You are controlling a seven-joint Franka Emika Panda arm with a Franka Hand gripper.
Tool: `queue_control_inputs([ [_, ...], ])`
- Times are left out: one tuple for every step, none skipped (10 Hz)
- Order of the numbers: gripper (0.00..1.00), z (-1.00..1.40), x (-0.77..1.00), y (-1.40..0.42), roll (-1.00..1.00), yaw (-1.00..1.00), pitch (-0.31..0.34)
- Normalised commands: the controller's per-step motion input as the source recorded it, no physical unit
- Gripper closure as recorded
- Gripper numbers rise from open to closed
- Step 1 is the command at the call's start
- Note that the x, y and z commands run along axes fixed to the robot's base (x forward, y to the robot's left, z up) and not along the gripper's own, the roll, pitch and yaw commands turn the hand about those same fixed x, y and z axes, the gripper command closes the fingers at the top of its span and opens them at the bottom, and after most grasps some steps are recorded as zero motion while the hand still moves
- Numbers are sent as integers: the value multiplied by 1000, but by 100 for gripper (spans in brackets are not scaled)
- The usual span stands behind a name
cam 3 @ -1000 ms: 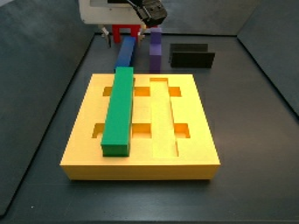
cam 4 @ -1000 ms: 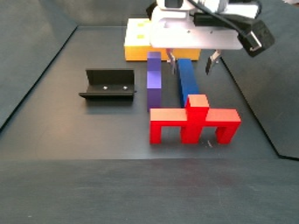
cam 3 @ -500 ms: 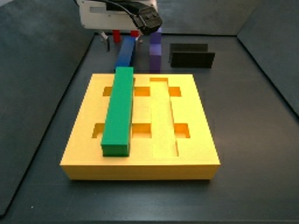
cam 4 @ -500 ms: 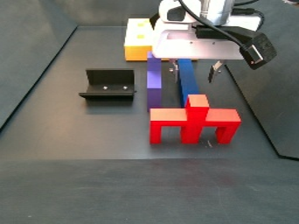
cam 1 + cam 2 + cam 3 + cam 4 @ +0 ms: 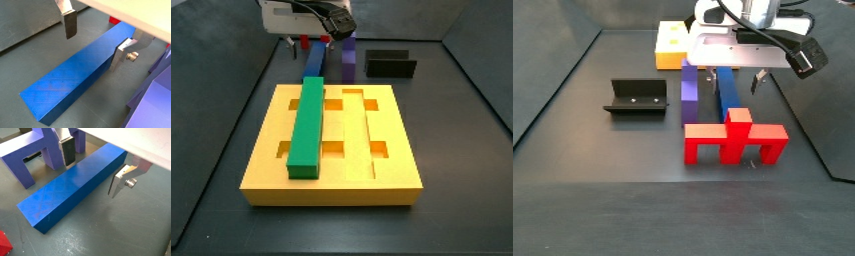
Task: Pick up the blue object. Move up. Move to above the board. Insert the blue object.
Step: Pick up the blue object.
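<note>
My jaws (image 5: 95, 164) stand wide, one finger (image 5: 69, 23) on each side of the blue object (image 5: 81, 70) without touching it. It is a long, plain blue bar with a faint cross-hatched top face, lying flat on the dark table (image 5: 633, 180) just beside the purple bar (image 5: 690, 94), beyond the board (image 5: 372, 150). No writing shows on it.

No readable text, labels, brands or numbers anywhere. Blue object (image 5: 75, 184) is plain, only a faint crosshatch texture. Board (image 5: 385, 125), green bar (image 5: 307, 130), purple bar (image 5: 690, 92), red piece (image 5: 734, 139) and fixture (image 5: 636, 98) carry no markings. Gripper (image 5: 97, 36) sits astride the blue object, jaws apart; nothing written on its fingers (image 5: 69, 24).
</note>
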Motion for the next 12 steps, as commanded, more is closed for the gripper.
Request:
queue_control_inputs([
  [0,-129,17,-11,0,-43,0],
  [0,-151,37,-14,0,-57,-1],
  [0,-129,23,0,0,-43,0],
  [0,0,3,0,0,-43,0],
  [0,243,0,0,0,-29,0],
  [0,380,-71,0,0,-3,0],
  [0,400,-14,-23,-23,-20,0],
  [0,211,-31,0,-43,-31,-10],
  [0,0,-257,0,0,-31,-90],
  [0,0,-186,-43,0,-63,-91],
  [0,-94,-37,0,29,-66,-56],
  [0,-109,0,0,27,-66,-29],
])
